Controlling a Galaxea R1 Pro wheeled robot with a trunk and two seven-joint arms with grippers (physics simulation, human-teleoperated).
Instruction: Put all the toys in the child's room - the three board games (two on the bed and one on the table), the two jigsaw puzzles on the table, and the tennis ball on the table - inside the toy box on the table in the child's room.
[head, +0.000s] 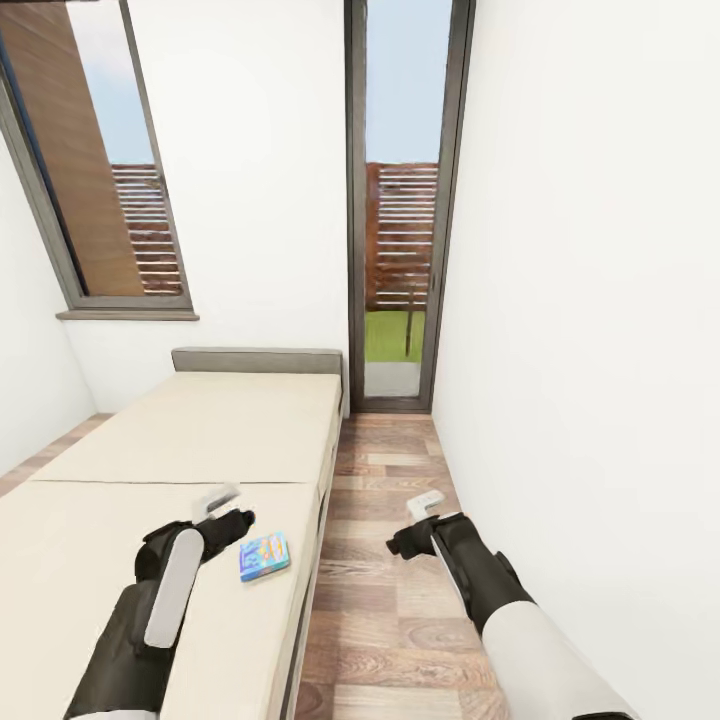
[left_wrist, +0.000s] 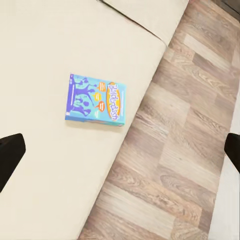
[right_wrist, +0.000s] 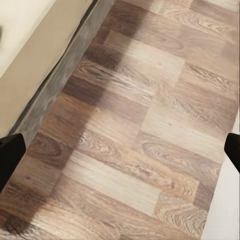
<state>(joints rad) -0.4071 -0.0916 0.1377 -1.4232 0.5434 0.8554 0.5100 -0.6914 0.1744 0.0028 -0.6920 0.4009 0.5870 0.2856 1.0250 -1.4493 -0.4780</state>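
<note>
Head view: a narrow white-walled room with a cream bed (head: 190, 440) on the left and a strip of wood plank floor (head: 385, 560) on the right, running up to a tall glass door (head: 400, 200). A window (head: 95, 160) sits in the wall above the head of the bed. One small blue board game (head: 264, 556) lies flat on the mattress near its floor-side edge. The left arm reaches forward over the bed, forearm angled up and inward, and the left gripper (head: 222, 503) hangs above the mattress just beside the game, not touching it. The right arm stretches forward over the floor, its right gripper (head: 425, 505) level with the other. From here I cannot tell how either pair of fingers is set.

Left wrist view: the camera looks down on the bed and the floor beside it. The blue game box lies face up on the cream cover, close to the mattress edge. Dark fingertips (left_wrist: 11, 155) show at both sides of the picture, spread wide with nothing between them.

Right wrist view: plank floor lies below, with the grey bed base (right_wrist: 60, 85) along one side. The fingertips (right_wrist: 10, 155) are again far apart and empty.
</note>
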